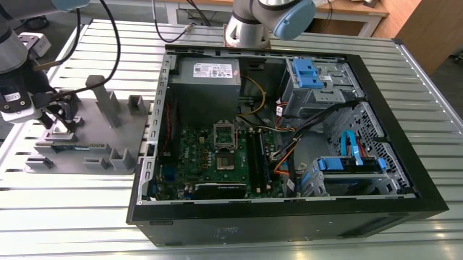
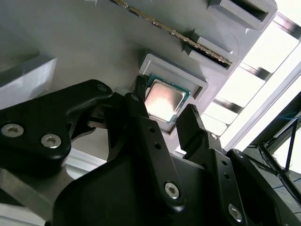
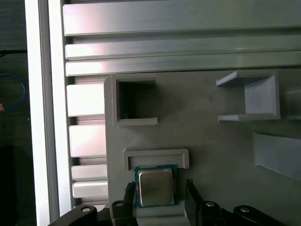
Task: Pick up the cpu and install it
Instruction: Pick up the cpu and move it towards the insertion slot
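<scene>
We note the gripper (image 2: pixel 165 99) part open, fingers (image 3: pixel 194 200) either side of the cpu (image 3: pixel 155 188) (not yet gripped), which lies flat between them in a pocket of the grey tray (image 3: pixel 211 141).

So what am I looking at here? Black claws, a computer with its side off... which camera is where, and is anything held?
It is one robot arm with a black two-fingered gripper. The exterior view comes from a camera off the arm: it shows an open black computer case on a slatted metal table, and toward that view's left a grey plastic tray. The two wrist views come from cameras riding on the arm, looking past the fingers. Between those fingers lies the cpu, a small square chip with a shiny silver top, seated in a recess of the tray. The fingers stand open on either side of it; nothing is held.
</scene>
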Action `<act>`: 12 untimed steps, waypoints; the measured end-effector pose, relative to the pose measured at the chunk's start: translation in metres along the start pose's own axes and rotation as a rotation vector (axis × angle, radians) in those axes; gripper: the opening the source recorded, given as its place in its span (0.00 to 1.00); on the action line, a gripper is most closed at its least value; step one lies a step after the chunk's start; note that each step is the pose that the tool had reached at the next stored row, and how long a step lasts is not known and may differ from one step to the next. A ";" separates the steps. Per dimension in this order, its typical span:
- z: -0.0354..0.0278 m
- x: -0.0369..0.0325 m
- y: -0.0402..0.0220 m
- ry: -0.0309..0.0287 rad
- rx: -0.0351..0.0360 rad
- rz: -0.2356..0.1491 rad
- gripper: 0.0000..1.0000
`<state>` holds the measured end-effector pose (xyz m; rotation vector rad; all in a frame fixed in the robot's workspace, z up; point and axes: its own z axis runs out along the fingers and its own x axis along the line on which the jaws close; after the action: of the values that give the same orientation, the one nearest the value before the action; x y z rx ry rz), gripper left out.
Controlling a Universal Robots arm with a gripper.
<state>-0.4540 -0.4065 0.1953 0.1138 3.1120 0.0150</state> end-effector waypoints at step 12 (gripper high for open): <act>0.0019 -0.0003 0.0004 0.0000 -0.0010 -0.031 0.53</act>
<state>-0.4536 -0.4061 0.1935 0.0656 3.1132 0.0158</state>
